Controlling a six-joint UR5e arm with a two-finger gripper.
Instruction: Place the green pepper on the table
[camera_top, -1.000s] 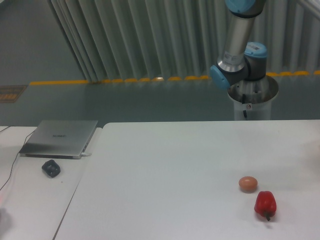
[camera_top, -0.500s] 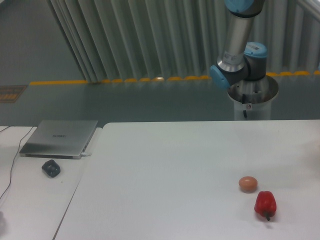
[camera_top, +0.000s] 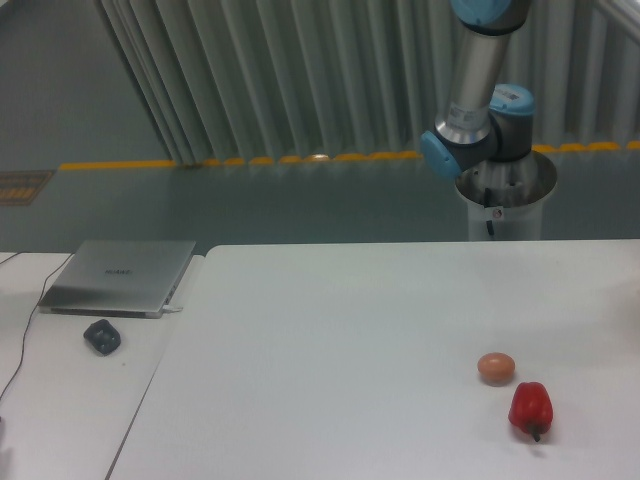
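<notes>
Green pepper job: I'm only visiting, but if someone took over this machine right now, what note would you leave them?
Gripper: out of the picture; only the arm near its base shows, so the state of the jaws is unknown.
Green pepper: not visible anywhere in this view.
Table: holds a red pepper and a small brownish ball close beside it, near the right front.
Done: nothing that can be confirmed.
Left: find the green pepper and set it on the table.

Blurred shape at lower-left edge gone.
</notes>
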